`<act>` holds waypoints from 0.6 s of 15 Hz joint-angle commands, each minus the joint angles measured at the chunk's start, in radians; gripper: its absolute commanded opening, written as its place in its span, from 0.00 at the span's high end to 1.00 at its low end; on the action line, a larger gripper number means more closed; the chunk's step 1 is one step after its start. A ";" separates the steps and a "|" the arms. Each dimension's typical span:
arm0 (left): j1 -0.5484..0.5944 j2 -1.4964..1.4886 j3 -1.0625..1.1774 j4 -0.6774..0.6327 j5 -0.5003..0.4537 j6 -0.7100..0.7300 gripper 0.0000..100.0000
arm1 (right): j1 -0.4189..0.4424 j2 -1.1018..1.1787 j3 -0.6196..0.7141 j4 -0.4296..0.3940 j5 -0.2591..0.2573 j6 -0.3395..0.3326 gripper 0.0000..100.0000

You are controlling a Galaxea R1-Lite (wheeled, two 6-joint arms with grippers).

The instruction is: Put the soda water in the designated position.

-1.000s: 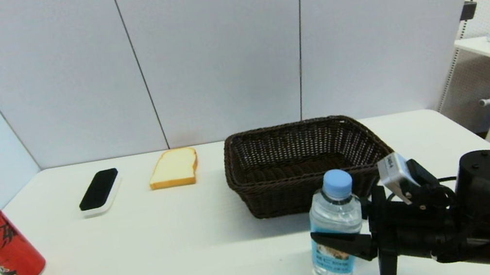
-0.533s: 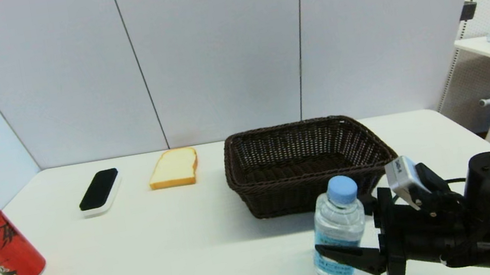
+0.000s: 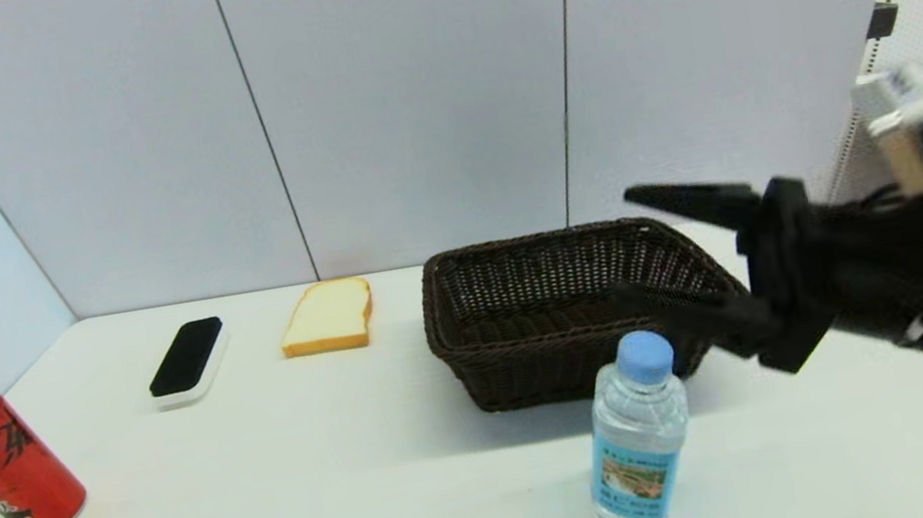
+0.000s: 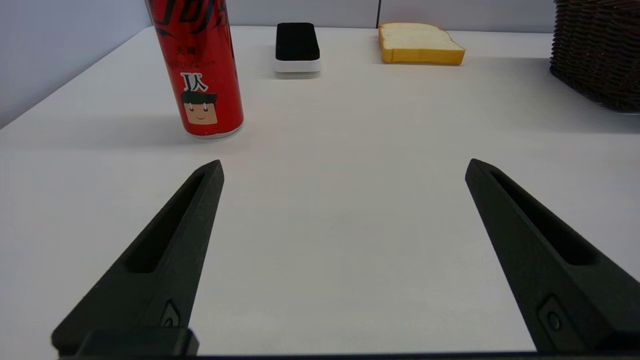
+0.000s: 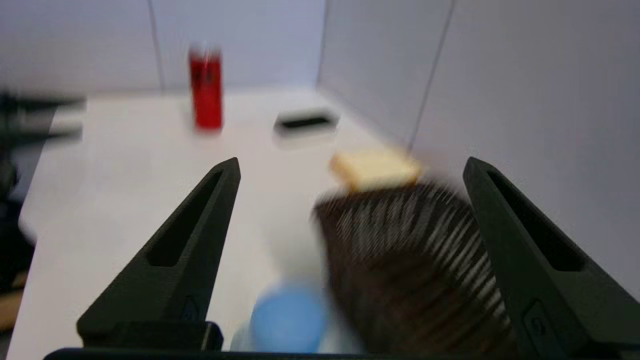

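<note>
While the soda water (image 3: pixel 638 435) stands upright on the white desk (image 3: pixel 324 503), just in front of the near right corner of the dark wicker basket (image 3: pixel 562 308) and free of any grip, the right tool (image 3: pixel 655 251) hangs above and behind it with its two black fingers spread wide and nothing between them. Right wrist view agrees: the bottle's blue cap sits low between the open fingers, clear of both. Bottle appears to be resting on an unmarked patch of the desk, so the placing itself looks finished; the step in hand, by my reading, is the retreat. To do it well: keep the fingers wide, carry the arm up and back toward the robot's right, and do not let the lower finger swing down across the cap, since a narrow, tall bottle tips at a light knock. The basket rim is close under the tool too, worth clearing. Left tool (image 4: pixel 345 165) is parked low over the desk on the left side, fingers wide apart, empty, with the red soda can (image 3: pixel 1 463) just ahead of it. Whiteboard eraser (image 3: pixel 186 358) and slice of bread (image 3: pixel 328 315) lie at the far side, well apart from the work.
</note>
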 commanded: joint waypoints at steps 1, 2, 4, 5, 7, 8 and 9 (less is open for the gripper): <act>0.000 0.001 0.000 0.000 0.000 0.000 0.00 | -0.099 -0.325 -0.365 0.690 0.004 0.002 0.00; 0.000 0.001 0.000 0.000 0.000 0.000 0.00 | -0.105 -0.343 -0.418 0.791 -0.002 -0.001 0.00; 0.000 0.001 0.000 -0.001 0.000 0.000 0.00 | -0.226 -0.380 -0.448 0.943 -0.047 -0.015 0.00; 0.000 0.001 0.000 -0.001 0.000 0.000 0.00 | -0.272 -0.407 -0.441 1.024 -0.061 -0.025 0.00; 0.000 0.001 0.000 -0.001 0.000 0.000 0.00 | -0.360 -0.469 -0.412 1.207 -0.140 -0.073 0.00; 0.000 0.001 0.000 0.000 0.000 0.000 0.00 | -0.377 -0.515 -0.380 1.309 -0.243 -0.094 0.00; 0.000 0.001 0.000 0.000 0.000 0.000 0.00 | -0.377 -0.552 -0.342 1.362 -0.331 -0.101 0.00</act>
